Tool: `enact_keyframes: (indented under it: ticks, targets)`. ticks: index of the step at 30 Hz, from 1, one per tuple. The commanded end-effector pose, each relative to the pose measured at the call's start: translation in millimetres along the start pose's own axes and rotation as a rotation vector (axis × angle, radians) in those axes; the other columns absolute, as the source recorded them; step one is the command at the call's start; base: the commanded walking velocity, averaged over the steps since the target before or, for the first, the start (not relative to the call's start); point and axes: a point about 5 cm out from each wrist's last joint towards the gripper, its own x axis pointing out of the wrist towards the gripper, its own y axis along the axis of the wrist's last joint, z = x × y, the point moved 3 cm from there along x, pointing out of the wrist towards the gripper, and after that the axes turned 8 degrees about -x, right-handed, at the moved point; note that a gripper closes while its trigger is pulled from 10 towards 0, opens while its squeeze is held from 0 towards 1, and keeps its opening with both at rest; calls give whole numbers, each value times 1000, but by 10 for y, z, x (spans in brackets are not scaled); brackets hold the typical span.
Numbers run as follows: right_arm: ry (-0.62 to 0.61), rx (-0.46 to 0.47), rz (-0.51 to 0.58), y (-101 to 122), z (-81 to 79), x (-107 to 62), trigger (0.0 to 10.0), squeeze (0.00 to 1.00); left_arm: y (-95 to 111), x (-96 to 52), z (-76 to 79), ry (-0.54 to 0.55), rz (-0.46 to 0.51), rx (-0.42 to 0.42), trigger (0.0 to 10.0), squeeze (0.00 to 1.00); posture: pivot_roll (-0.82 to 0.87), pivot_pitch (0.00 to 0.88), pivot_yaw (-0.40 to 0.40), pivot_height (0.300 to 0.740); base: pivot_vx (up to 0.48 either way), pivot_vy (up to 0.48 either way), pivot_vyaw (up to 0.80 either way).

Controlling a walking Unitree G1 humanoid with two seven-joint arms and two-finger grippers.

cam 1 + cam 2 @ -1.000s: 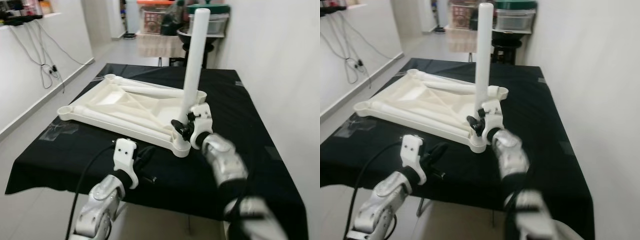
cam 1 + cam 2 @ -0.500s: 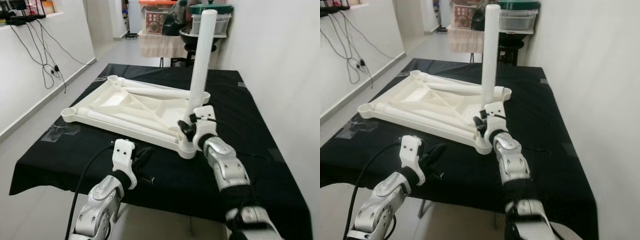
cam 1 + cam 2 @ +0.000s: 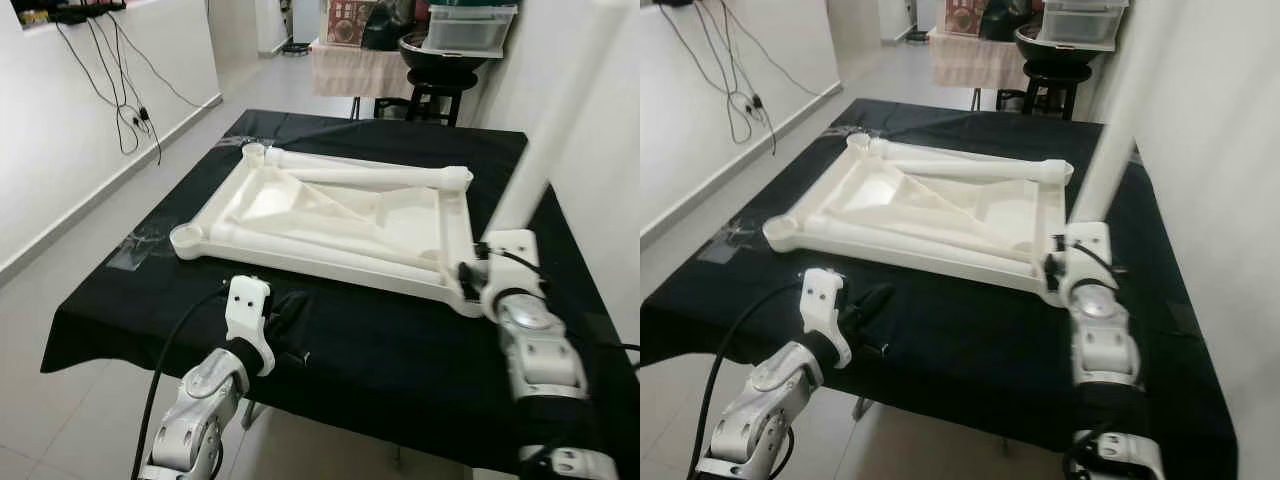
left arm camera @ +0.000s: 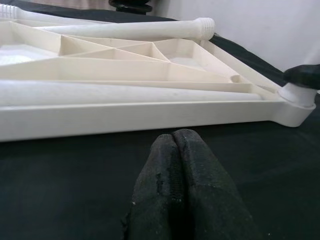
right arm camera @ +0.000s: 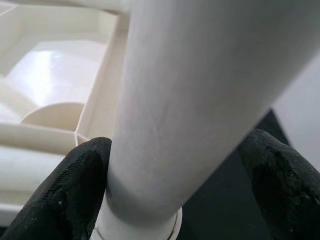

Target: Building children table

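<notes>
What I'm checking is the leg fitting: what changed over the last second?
The leg, held by the right pincer at the frame's near right corner, tipped from near upright to leaning toward the robot's right. The camera shifted too. The right pincer stayed shut on the leg, the left pincer stayed shut over the cloth, and the frame slid and turned to the right.

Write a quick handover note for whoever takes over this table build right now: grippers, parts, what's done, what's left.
Right gripper: shut on a white table leg, tilted, at the near right corner socket of the upturned tabletop.
Left gripper: shut, empty, over the black cloth just short of the tabletop's near edge.
More legs lie loose on the tabletop.
Done: none visibly seated.
Left: seat this leg, then the rest.
</notes>
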Motion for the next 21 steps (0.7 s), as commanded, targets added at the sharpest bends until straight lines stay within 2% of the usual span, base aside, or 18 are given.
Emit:
enact_keyframes:
  ticks: [1, 2, 3, 4, 5, 6, 8, 9, 10, 12, 16, 21]
  targets:
    - [-38, 11, -14, -18, 83, -23, 10000, 1000, -31, -12, 9, -6, -13, -1, 10000, 0, -50, 16, -28, 740, 0, 0, 0]
    - [5, 35, 3, 30, -3, -38, 10000, 1000, -31, -12, 9, -7, -14, -2, 10000, 0, -50, 18, -27, 740, 0, 0, 0]
    - [5, 35, 3, 30, -3, -38, 10000, 1000, -31, -12, 9, -7, -14, -2, 10000, 0, -50, 18, -27, 740, 0, 0, 0]
    - [83, 56, 22, 79, -152, -64, 10000, 635, -31, -13, 8, -7, -14, -2, 10000, 0, -50, 18, -27, 740, 0, 0, 0]
    - [198, 76, 50, 129, -359, -117, 10000, 0, -31, -13, 9, -7, -14, -2, 10000, 0, -50, 18, -27, 740, 0, 0, 0]
    - [198, 76, 50, 129, -359, -117, 10000, 0, -31, -13, 9, -7, -14, -2, 10000, 0, -50, 18, -27, 740, 0, 0, 0]
    - [330, 101, 91, 186, -602, -214, 10000, 0, -28, -13, 9, -6, -13, -2, 10000, 0, -50, 23, -27, 740, 0, 0, 0]
    - [330, 101, 91, 186, -602, -214, 10000, 0, -28, -13, 9, -6, -13, -2, 10000, 0, -50, 23, -27, 740, 0, 0, 0]
    - [388, 105, 105, 186, -699, -268, 10000, 0, -23, -13, 9, -6, -12, -3, 10000, 0, -51, 26, -26, 740, 0, 0, 0]
    - [449, 122, 109, 155, -784, -340, 10000, 0, -18, -13, 10, -5, -10, -3, 10000, 0, -51, 26, -26, 740, 0, 0, 0]
    - [473, 150, 122, 123, -785, -420, 10000, 0, -17, -12, 10, -6, -11, -5, 10000, 0, -51, 26, -26, 740, 0, 0, 0]
    - [505, 137, 144, 49, -773, -524, 10000, 0, -6, -10, 7, -9, -11, -1, 10000, 0, -69, 34, -22, 740, 0, 0, 0]
